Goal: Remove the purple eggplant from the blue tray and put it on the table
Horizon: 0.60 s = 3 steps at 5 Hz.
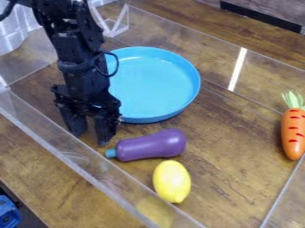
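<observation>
The purple eggplant (pixel 150 144) lies on the dark wooden table (pixel 233 142), its teal stem cap pointing left, just in front of the blue tray (pixel 161 85). The tray holds nothing. My gripper (pixel 88 130) hangs upright to the left of the eggplant, close to its stem end, at the tray's front-left rim. Its black fingers (pixel 105 130) point down, spread apart, with nothing between them.
A yellow lemon (pixel 173 181) rests right in front of the eggplant. An orange carrot (pixel 292 127) lies at the far right. Clear acrylic walls (pixel 71 165) border the table on the left and front.
</observation>
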{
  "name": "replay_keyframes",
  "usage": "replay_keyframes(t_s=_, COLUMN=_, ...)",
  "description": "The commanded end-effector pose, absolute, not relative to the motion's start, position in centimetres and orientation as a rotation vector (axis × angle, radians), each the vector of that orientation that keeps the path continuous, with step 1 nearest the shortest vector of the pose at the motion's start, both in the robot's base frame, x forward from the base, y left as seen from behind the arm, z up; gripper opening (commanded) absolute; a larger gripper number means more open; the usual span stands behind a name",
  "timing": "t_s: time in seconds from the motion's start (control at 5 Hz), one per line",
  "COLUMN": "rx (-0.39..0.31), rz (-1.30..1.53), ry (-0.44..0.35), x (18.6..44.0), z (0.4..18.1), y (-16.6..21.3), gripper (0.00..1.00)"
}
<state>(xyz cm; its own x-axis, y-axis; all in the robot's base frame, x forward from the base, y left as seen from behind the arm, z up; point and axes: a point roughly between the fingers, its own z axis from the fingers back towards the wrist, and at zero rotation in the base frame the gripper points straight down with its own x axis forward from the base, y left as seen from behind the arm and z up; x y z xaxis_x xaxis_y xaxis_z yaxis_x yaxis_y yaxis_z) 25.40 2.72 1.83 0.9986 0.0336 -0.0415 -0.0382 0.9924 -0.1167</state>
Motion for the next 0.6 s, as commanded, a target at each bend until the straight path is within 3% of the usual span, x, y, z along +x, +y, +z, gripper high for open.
replay_keyframes(t_s=0.0, rx=-0.107, rz=-0.064, ry=0.023, x=25.6, z=2.7, y=2.5, gripper=1.0)
replay_keyframes(t_s=0.4, rx=-0.102, rz=-0.211, ry=0.032, x=26.3, z=2.7, y=0.4, gripper=1.0)
